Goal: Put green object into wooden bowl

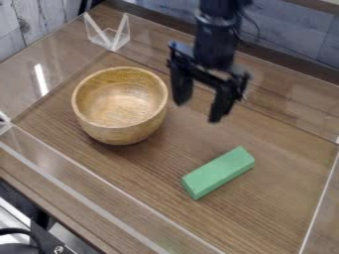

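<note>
1. Because nothing sits between its spread fingers, the gripper (201, 107) is released; it hangs above the table (79, 164), presumably kept wide to straddle the green block (219, 173).
2. The block lies flat on the tabletop, outside and apart from the wooden bowl (119, 99), which stands upright, ready to receive it.
3. Block appearance: matte mid-green, elongated, rectangular, set diagonally.

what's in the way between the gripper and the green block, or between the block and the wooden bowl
Nothing visible stands between the gripper and the green block, only bare table. Nothing visible lies between the block and the wooden bowl either.
</note>
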{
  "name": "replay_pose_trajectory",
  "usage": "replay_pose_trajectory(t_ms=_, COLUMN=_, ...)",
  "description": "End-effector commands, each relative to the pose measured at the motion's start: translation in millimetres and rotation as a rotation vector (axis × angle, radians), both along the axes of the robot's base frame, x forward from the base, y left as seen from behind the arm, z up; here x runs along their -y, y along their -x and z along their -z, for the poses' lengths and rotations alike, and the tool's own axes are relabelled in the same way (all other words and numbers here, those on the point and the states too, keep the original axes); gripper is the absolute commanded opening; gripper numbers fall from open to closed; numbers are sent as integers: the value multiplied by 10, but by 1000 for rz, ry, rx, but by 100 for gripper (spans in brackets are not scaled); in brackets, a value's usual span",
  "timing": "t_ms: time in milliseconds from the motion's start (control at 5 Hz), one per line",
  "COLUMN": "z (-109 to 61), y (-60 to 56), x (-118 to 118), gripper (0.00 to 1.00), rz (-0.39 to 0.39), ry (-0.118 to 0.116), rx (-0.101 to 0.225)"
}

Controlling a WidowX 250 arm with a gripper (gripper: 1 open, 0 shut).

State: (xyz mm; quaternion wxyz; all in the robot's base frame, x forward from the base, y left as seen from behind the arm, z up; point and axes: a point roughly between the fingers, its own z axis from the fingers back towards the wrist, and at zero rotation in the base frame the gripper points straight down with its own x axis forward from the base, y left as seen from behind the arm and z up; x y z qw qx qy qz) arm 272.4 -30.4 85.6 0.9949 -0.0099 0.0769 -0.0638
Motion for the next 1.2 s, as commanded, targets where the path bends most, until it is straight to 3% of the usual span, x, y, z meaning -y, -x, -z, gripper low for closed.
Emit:
replay_pose_trajectory(t_ms=0, z=107, y=27, x=170, gripper=100, rz=70, ry=14, rx=42)
replay_pose_trajectory(t_ms=400, z=532, y=58, x=305, gripper=100, rz=170, ry=12, rx=75)
replay_pose_trajectory(t_ms=600, z=577, y=62, x=294, gripper=100, rz=210, ry=16, rx=119)
replay_pose_trajectory(t_ms=1000, z=532, y=128, x=347, gripper=100, rz=393, ry=52, rx=178)
